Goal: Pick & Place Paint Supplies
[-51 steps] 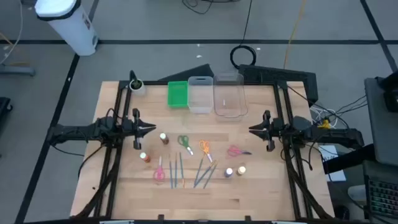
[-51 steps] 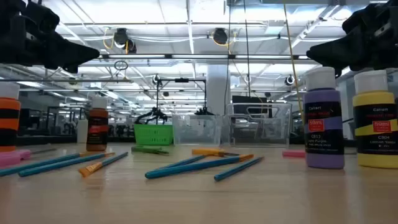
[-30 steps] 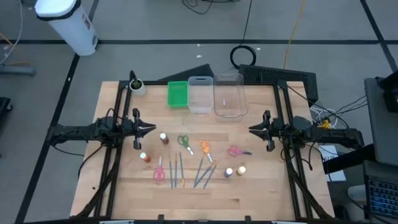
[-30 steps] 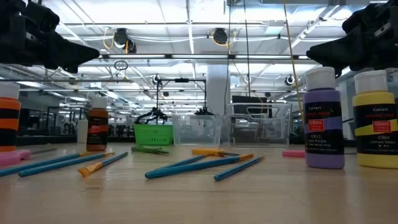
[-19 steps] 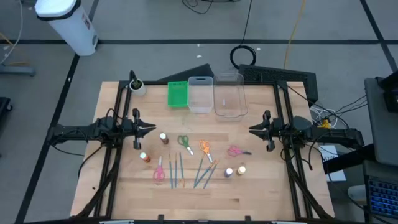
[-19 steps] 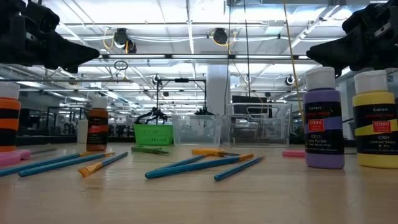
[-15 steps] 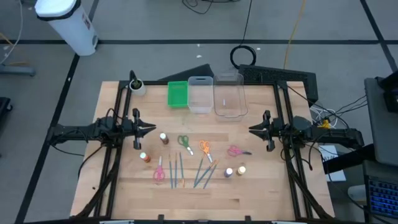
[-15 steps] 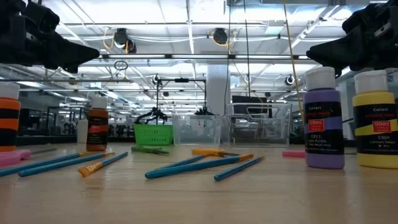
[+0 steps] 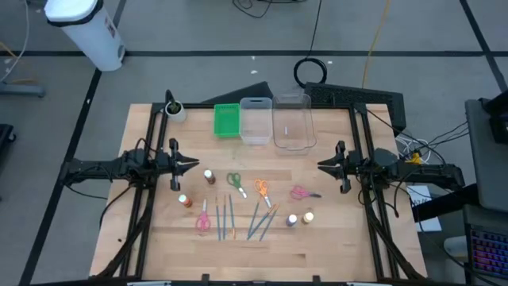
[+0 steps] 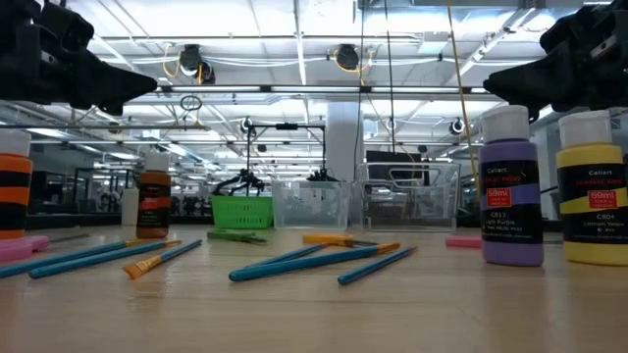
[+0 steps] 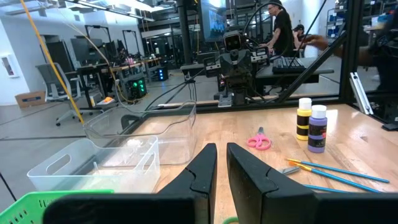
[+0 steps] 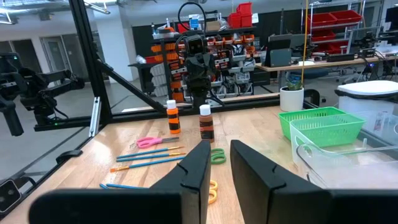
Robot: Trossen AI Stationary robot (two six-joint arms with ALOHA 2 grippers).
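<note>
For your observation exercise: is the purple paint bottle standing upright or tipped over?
Upright. The purple paint bottle stands on its base on the table, white cap on top, beside the yellow paint bottle.

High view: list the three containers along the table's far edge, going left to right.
Green tray → frosted clear bin → clear bin.
</note>
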